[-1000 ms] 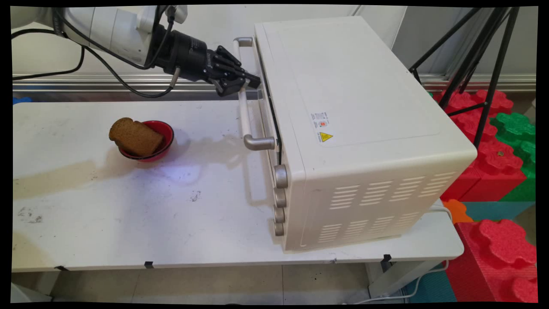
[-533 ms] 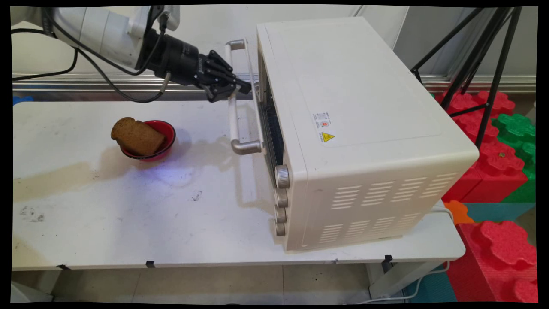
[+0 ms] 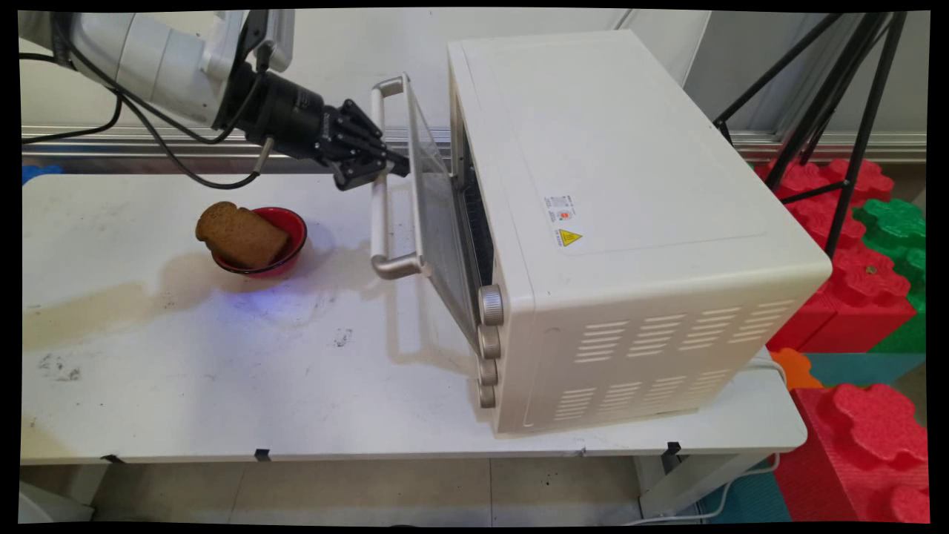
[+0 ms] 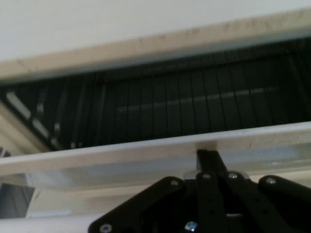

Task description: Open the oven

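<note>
Gripper [image 3: 385, 165] shut and hooked on the oven door's handle [image 3: 379, 194], near its far end. Handle looks a stiff, smooth metal bar; long axis runs along the door's top edge. Door [image 3: 437, 222] tilted partly open, bottom-hinged, likely glass and fragile. Oven [image 3: 630, 222] looks heavy. Bread [image 3: 241, 236] in red bowl [image 3: 293, 230] well apart.

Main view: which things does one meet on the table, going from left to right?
Bread in the red bowl → gripper on the door handle → oven.
</note>
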Motion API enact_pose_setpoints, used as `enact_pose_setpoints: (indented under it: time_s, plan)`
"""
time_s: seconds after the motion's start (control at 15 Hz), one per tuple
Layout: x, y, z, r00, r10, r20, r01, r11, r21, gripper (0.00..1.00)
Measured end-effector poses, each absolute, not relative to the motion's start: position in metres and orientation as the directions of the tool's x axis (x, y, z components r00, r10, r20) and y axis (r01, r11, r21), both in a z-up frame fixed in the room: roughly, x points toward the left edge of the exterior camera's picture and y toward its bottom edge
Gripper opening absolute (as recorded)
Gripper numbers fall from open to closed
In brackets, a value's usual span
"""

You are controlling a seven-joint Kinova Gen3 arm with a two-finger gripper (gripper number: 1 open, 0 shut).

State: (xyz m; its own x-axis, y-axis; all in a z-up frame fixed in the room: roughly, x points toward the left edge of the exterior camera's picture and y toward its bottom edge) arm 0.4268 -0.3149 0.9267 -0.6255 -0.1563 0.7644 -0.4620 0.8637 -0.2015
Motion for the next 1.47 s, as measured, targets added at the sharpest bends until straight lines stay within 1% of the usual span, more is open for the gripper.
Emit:
enact_pose_setpoints:
  time_s: [0.93, 1.47]
  plan:
    - [0.460, -0.303, 0.902, -0.710, -0.180, 0.681, -0.419, 0.885, -0.203, 0.00]
    - [0.476, -0.297, 0.881, -0.748, -0.203, 0.633, -0.404, 0.895, -0.191, 0.00]
